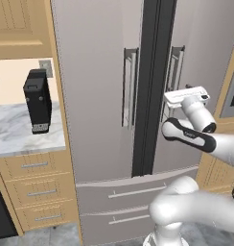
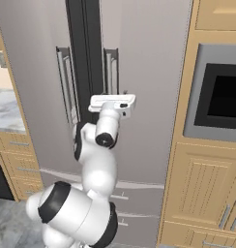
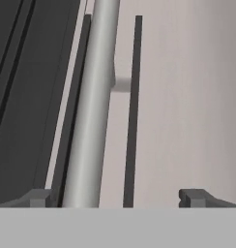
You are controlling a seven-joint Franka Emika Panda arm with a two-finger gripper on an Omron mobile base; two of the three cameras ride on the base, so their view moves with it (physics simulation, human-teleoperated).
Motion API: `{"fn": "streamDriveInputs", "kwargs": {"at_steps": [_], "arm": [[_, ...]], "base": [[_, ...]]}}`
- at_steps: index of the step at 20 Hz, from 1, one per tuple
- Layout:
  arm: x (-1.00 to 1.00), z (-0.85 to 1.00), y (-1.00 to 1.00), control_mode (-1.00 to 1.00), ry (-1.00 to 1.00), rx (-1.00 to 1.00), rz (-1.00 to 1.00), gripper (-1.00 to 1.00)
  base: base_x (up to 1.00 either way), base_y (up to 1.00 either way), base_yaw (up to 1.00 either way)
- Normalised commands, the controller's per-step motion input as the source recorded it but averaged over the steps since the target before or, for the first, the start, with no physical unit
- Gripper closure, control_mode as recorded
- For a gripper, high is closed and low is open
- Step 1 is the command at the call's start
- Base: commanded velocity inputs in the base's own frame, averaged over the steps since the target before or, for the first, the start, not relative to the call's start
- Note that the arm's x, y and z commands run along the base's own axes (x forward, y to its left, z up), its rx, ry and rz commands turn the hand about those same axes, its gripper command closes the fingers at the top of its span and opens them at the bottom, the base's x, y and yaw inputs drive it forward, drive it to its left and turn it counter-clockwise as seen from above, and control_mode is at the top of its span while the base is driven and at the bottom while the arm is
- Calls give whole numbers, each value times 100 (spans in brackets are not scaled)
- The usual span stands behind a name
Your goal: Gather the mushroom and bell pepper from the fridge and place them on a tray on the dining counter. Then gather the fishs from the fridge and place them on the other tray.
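Smooth steel fridge (image 1: 95, 96), round bar handle (image 3: 93, 111).

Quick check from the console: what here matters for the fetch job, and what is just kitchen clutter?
Job:
fridge, doors closed
right door handle, between the open jaws
gripper

Lying about:
black appliance on the marble counter
wall oven
wooden drawers

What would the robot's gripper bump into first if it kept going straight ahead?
Probably the vertical silver bar handle on the right door of the tall grey stainless fridge. The open gripper points at that door, with the handle nearer its left fingertip; how close it is stays unclear.
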Motion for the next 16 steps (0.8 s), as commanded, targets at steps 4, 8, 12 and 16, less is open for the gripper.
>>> {"fn": "streamDriveInputs", "kwargs": {"at_steps": [4, 8, 12, 16], "arm": [[25, 23, 9, -100, 0, 0, 0, -100], [18, 32, 12, -100, 0, 0, 0, -100], [17, 46, 17, -100, 0, 0, 0, -100], [0, 47, 22, -100, 0, 0, 0, -100]], "base": [[0, 0, 0], [0, 0, 0], [0, 0, 0], [0, 0, 0]]}}
